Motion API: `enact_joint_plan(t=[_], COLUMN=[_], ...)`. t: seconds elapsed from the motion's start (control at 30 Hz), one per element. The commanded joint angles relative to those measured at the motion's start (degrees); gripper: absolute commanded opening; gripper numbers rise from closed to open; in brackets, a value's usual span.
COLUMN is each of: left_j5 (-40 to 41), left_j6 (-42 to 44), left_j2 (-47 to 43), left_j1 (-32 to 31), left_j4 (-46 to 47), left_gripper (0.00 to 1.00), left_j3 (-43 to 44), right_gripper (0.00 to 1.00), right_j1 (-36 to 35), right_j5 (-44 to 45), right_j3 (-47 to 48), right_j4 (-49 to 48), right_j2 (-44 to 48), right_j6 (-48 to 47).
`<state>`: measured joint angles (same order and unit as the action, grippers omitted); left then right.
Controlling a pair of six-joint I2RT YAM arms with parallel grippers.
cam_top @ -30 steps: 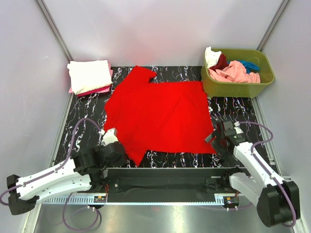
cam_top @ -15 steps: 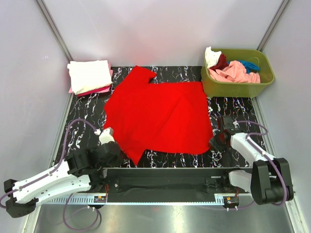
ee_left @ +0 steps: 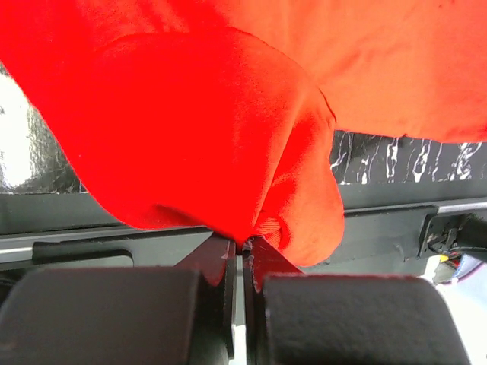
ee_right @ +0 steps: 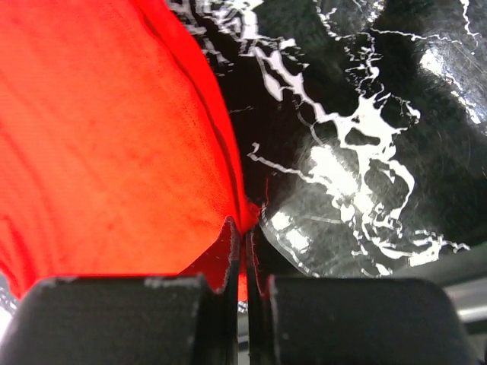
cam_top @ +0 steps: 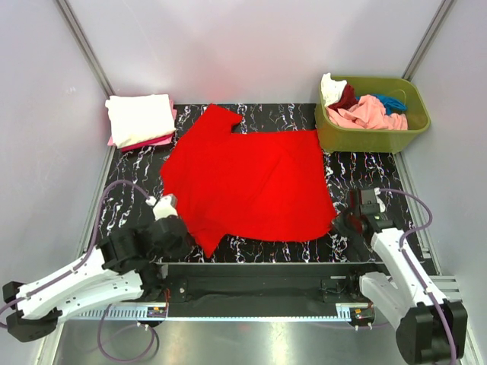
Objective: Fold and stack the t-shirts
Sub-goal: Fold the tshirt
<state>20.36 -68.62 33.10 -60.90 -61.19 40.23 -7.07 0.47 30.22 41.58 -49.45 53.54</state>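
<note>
A bright red t-shirt (cam_top: pixel 247 182) lies spread on the black marbled table (cam_top: pixel 365 171). My left gripper (cam_top: pixel 183 230) is shut on its near left corner, which hangs in a bunched fold (ee_left: pixel 198 129) from the left gripper's tips (ee_left: pixel 243 247). My right gripper (cam_top: pixel 340 224) is shut on the near right corner, and the red hem (ee_right: pixel 106 137) is pinched between that gripper's tips (ee_right: pixel 245 228). A folded cream-white t-shirt (cam_top: pixel 139 118) rests on a pink one (cam_top: pixel 156 141) at the back left.
An olive-green bin (cam_top: pixel 373 138) at the back right holds crumpled pink (cam_top: pixel 369 112), dark red (cam_top: pixel 348 97), teal (cam_top: pixel 392 101) and white (cam_top: pixel 331 87) t-shirts. A black rail (cam_top: pixel 259 274) runs along the near edge between the arm bases. Grey walls close in both sides.
My right gripper went from open to shut on the shirt's near right corner. The left arm shifted slightly, still holding its corner, and the shirt's near edge moved a little.
</note>
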Motion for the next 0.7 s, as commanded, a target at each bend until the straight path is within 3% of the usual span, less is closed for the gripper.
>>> enact_joint_plan(t=[0.0,0.17,0.53,0.67], left_j5=[-2.9,-21.7,-31.6,-33.8], left_j6=[8.3,24.9,46.0,49.4], left_j2=[6.6,17.5,38.8,46.8], left_j1=[3.4,17.9,37.9,41.2], left_j4=[2.6,8.0,6.8,7.1], left_gripper=[0.00,0.00,0.00,0.00], left_j3=[4.9,6.9,20.7,25.2], right_gripper=[0.00,0.00,0.00,0.00], right_j1=[0.3,0.3,0.4,0.5], right_j5=[-0.3,-1.4,-0.7,-0.6], right_j3=[4.8,12.0,25.8,29.7], right_j4=[4.0,3.0,-4.0,-5.0], right_j2=[0.7,-6.9,-26.9,-33.3], right_j6=[-1.9,-4.4,-8.6,-9.2])
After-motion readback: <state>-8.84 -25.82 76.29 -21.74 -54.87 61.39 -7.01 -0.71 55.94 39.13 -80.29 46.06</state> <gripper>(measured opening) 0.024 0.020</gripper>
